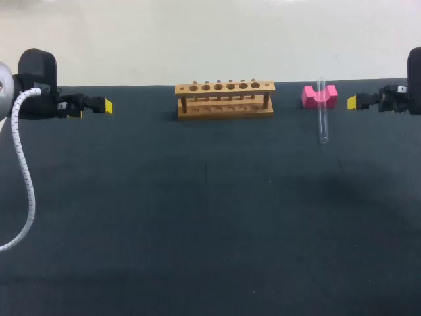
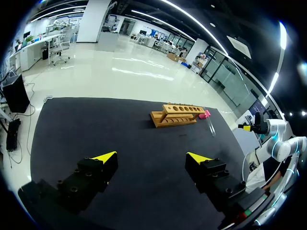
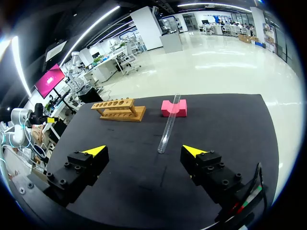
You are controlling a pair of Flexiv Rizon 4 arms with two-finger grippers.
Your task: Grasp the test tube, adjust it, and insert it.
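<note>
A: How do the pincers stand?

B: The right pincer is spread wide and holds nothing. The left pincer is spread and empty too. They hang at opposite edges of the tabletop.

A: And the test tube?

B: It lies ahead of the right pincer, apart from the fingers. One end is propped in the notch of a pink block and the other rests on the tabletop. The wooden test-tube rack stands beside the block, toward the middle, and no tube shows in its holes.

A: So which step is this?

B: The first one, I judge: the grasp is not yet begun.

A: What does the next move call for?

B: Probably the right arm, since it is nearer. It should bring its fingers down on either side of the glass, on the stretch clear of the block, and pinch gently so the tube cannot roll. The tube lies nearly flat, so it will need turning upright before it goes into a hole.
</note>
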